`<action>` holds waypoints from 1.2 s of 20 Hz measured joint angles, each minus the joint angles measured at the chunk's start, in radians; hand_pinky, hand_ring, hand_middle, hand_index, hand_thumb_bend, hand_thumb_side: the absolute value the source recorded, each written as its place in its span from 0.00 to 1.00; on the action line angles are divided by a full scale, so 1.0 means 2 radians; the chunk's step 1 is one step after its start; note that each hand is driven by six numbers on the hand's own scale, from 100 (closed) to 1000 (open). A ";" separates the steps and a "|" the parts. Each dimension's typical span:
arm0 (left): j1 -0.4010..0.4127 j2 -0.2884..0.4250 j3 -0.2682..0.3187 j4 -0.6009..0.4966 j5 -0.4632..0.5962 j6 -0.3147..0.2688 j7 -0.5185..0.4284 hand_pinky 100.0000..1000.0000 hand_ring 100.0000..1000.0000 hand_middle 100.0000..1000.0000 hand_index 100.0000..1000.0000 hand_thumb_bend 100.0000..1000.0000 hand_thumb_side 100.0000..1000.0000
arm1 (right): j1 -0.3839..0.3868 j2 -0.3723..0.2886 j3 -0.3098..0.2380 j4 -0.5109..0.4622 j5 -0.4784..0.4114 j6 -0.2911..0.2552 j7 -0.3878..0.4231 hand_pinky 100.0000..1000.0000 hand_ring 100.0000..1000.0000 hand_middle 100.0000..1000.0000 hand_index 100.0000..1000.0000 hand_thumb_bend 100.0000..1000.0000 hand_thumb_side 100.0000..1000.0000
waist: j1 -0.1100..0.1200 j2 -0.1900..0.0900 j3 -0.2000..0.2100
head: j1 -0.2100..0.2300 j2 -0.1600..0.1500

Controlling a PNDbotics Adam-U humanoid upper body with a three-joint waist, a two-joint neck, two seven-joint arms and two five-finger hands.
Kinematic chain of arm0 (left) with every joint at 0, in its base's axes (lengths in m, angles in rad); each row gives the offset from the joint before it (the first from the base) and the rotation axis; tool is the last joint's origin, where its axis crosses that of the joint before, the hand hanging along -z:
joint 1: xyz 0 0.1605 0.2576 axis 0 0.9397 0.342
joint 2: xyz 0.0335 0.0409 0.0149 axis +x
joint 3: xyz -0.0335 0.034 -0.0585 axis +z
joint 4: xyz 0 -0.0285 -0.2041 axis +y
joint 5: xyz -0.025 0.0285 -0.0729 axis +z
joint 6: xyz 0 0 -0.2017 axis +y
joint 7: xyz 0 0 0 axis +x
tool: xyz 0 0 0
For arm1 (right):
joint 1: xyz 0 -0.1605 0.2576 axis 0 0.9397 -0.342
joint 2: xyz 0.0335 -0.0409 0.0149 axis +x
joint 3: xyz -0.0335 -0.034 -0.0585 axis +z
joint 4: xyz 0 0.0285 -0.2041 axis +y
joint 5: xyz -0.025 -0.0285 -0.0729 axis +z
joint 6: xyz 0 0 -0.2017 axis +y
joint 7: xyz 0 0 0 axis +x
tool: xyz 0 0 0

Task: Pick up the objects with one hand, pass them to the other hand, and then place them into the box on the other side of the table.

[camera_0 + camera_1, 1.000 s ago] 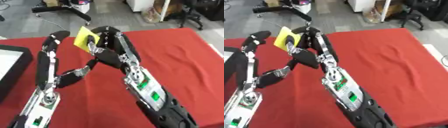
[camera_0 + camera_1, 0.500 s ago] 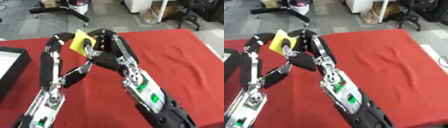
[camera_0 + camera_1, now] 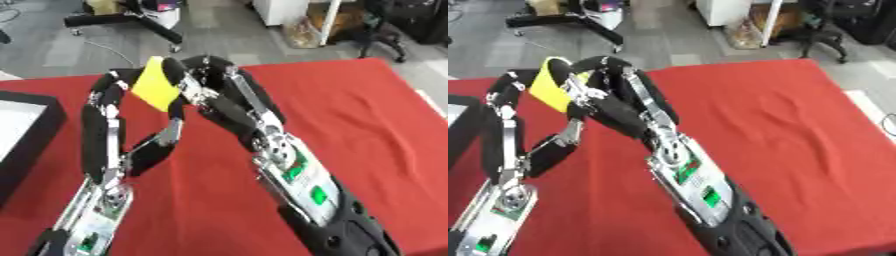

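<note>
Yellow flat square card (image 3: 157, 89), pinched between left hand (image 3: 112, 92) and right hand (image 3: 199, 89), red cloth (image 3: 367, 120)

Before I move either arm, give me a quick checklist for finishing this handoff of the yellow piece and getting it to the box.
1. Yellow piece is off the table, held up between both hands: ok.
2. Right hand has its fingers on the piece: ok.
3. Left hand has closed on the piece: cannot tell, its fingers are hidden behind the piece.
4. Black box is in view at the left edge of the table: ok.
5. Red cloth between the hands and the box shows no obstacles: ok.
6. Room inside the box: cannot tell, only a corner shows.
</note>
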 measured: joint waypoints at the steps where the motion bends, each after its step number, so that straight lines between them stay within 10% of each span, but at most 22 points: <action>1: 0.004 0.002 0.002 0.000 -0.002 0.001 0.001 0.65 0.58 0.54 0.63 0.12 0.43 | 0.000 -0.001 -0.003 0.000 0.005 -0.007 0.015 0.59 0.65 0.68 0.85 0.32 0.66 | 0.000 0.000 0.000 | 0.008 0.001; 12: 0.086 0.084 0.069 -0.069 0.003 0.065 0.005 0.66 0.58 0.54 0.64 0.21 0.44 | 0.030 -0.047 -0.134 0.012 0.132 -0.053 -0.004 0.59 0.65 0.67 0.82 0.27 0.61 | 0.000 0.000 0.005 | 0.100 0.026; 24: 0.151 0.177 0.163 -0.063 -0.003 0.153 -0.056 0.71 0.58 0.55 0.64 0.30 0.53 | 0.101 -0.045 -0.192 0.099 0.163 -0.070 -0.086 0.57 0.62 0.63 0.79 0.24 0.58 | 0.018 0.000 0.005 | 0.145 0.027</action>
